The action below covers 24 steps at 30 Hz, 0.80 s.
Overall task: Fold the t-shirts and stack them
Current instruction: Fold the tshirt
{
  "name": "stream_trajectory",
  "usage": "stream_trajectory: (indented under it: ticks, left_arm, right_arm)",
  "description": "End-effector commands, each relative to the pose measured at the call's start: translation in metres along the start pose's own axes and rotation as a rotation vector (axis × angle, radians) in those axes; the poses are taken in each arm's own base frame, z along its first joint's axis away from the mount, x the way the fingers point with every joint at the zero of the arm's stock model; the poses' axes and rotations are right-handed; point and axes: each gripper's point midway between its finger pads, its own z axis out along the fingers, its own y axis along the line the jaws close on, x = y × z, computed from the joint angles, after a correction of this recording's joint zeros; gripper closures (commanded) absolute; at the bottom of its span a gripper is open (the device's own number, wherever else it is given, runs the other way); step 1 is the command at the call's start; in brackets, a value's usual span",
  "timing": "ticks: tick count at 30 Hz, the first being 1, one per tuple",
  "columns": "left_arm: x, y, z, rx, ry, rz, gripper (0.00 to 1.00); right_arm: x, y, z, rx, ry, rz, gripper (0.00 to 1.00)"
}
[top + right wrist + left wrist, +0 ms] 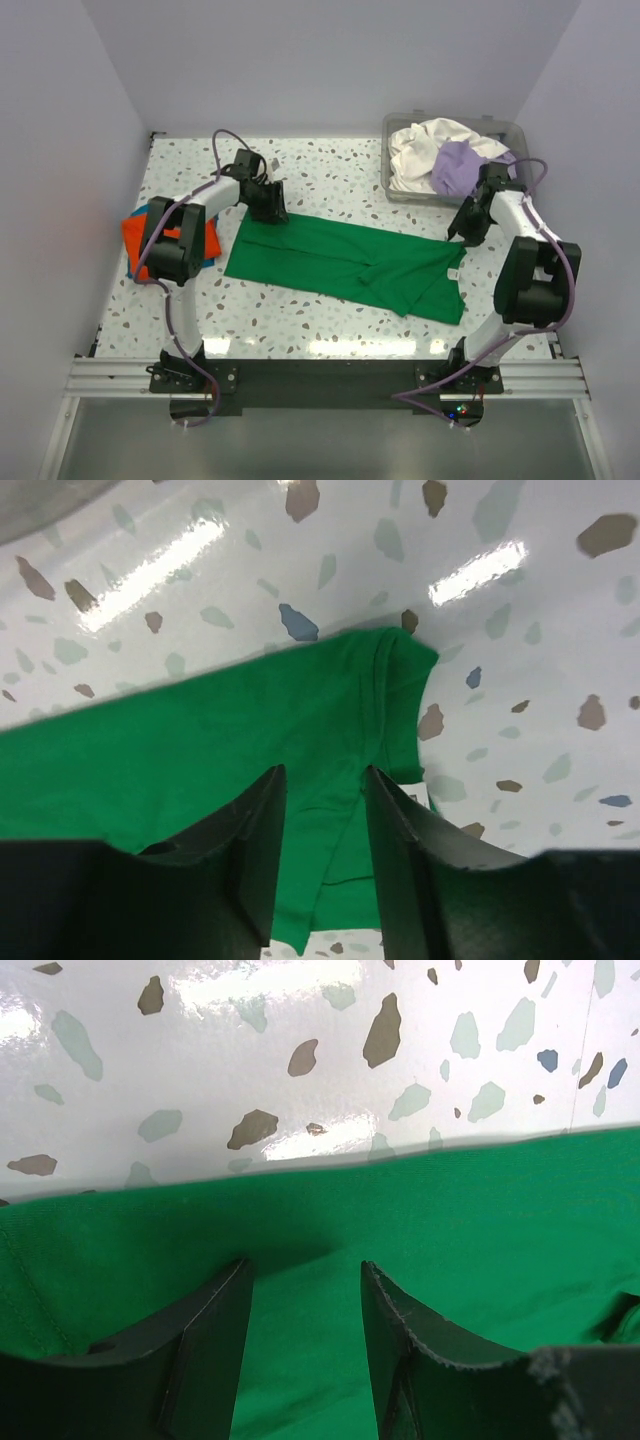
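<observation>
A bright green t-shirt (345, 262) lies flat on the table as a long strip folded lengthwise, with its collar end to the right. My left gripper (268, 205) hovers low over its far left corner. In the left wrist view the left gripper (305, 1265) is open, with flat green cloth (450, 1220) showing between the fingers. My right gripper (466, 226) hangs at the shirt's far right corner. In the right wrist view the right gripper (323, 770) is open above the green shirt (200, 750), holding nothing. An orange t-shirt (140, 245) lies folded on a blue one (207, 256) at the left.
A clear plastic bin (400, 125) stands at the back right, holding a crumpled white shirt (425, 150) and a lavender one (457, 165). White walls enclose the speckled table (330, 170) on three sides. The arm bases sit on the rail at the near edge.
</observation>
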Motion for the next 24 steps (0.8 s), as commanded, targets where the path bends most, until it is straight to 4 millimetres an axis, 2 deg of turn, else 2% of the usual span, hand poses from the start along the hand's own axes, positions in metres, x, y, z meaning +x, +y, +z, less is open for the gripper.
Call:
stream_trajectory:
  ticks: [1, 6, 10, 17, 24]
  left_arm:
    - [-0.018, -0.002, -0.019, -0.007, -0.059, 0.032, 0.48]
    - [-0.012, 0.000, -0.018, -0.008, -0.051, 0.029, 0.47]
    - [-0.007, 0.001, -0.016, -0.008, -0.041, 0.027, 0.47]
    - [0.000, 0.005, -0.010, -0.010, -0.021, 0.025, 0.47]
    - [0.004, 0.008, -0.009, -0.016, -0.012, 0.026, 0.47]
  right_arm:
    - [0.010, 0.015, 0.013, -0.089, 0.057, 0.000, 0.60]
    - [0.019, 0.002, 0.022, -0.026, 0.085, -0.006, 0.73]
    - [0.023, -0.006, 0.027, 0.012, 0.086, -0.012, 0.75]
    - [0.024, -0.026, 0.051, 0.124, 0.098, -0.030, 0.80]
    - [0.022, -0.031, 0.066, 0.161, 0.106, -0.045, 0.81]
